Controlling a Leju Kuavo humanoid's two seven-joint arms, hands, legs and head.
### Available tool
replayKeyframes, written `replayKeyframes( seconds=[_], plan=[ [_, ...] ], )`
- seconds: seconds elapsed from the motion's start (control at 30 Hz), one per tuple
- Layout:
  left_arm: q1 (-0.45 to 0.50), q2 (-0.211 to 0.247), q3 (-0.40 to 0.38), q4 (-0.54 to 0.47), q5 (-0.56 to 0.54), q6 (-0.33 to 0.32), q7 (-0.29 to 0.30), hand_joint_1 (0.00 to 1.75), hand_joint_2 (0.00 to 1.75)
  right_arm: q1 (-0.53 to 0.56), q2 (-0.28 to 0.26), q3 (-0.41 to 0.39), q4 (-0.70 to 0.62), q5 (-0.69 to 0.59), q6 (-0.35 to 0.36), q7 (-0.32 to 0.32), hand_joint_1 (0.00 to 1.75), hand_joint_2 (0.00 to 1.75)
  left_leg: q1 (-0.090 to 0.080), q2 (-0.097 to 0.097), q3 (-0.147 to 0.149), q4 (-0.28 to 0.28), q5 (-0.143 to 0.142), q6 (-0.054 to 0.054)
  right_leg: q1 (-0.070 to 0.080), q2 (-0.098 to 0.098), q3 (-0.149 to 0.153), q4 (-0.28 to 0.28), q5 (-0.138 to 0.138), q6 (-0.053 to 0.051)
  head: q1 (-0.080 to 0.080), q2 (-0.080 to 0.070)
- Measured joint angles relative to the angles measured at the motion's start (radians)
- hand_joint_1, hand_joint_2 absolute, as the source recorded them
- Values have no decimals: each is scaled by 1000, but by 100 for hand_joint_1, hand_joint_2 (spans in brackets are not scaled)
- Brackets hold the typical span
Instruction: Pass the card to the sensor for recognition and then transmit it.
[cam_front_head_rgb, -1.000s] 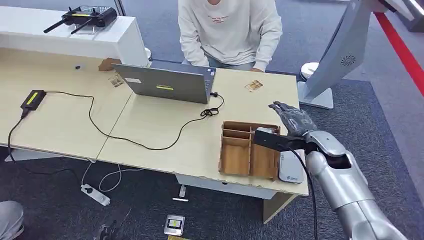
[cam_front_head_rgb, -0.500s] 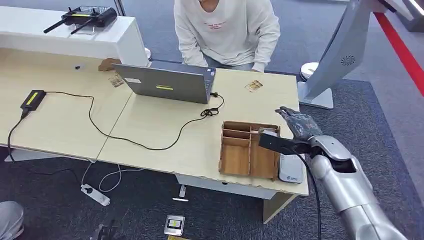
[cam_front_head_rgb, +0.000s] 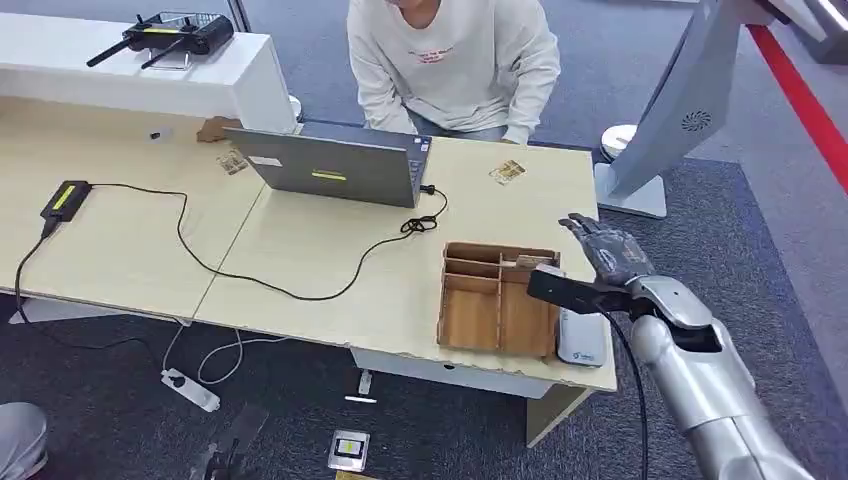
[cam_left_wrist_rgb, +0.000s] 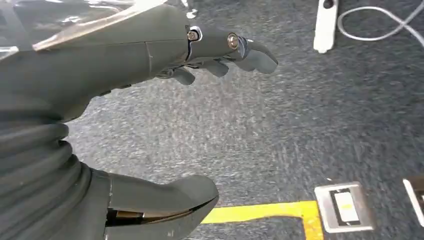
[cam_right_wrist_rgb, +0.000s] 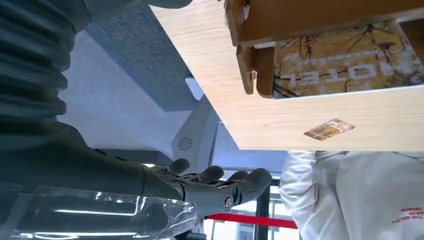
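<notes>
A brown patterned card (cam_front_head_rgb: 527, 262) stands in the far right compartment of the wooden organiser box (cam_front_head_rgb: 470, 315); up close, the right wrist view shows this card (cam_right_wrist_rgb: 345, 65) printed HOTEL behind the box wall (cam_right_wrist_rgb: 300, 20). My right hand (cam_front_head_rgb: 606, 250) hovers just right of the box with fingers stretched out, holding nothing, and the right wrist view shows the same hand (cam_right_wrist_rgb: 200, 185) empty. The white sensor pad (cam_front_head_rgb: 580, 338) lies at the box's right side, partly hidden by my wrist. My left hand (cam_left_wrist_rgb: 215, 50) hangs over the carpet, fingers apart and empty.
A person in a white sweatshirt (cam_front_head_rgb: 450, 60) sits behind the laptop (cam_front_head_rgb: 335, 165). Two loose cards (cam_front_head_rgb: 508, 172) (cam_front_head_rgb: 233, 161) lie on the table (cam_front_head_rgb: 330, 260). A black cable (cam_front_head_rgb: 250, 270) runs to a small black device (cam_front_head_rgb: 66, 198). A grey stand (cam_front_head_rgb: 660, 110) rises at the right.
My right hand has drawn back toward me and to the right, from over the box's far right corner to beside the table edge. The person leaned slightly left.
</notes>
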Motion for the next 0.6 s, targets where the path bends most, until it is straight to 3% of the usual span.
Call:
replayKeyframes(
  seconds=[0.6],
  plan=[
    [-14, 16, -5, 35, 38, -39, -58, 0, 175, -43, 50, 4, 11, -11, -53, -21, 0, 175, 0, 0, 0, 0, 0, 0, 0, 0, 0, 0, 0, 0, 0, 0]
  ],
)
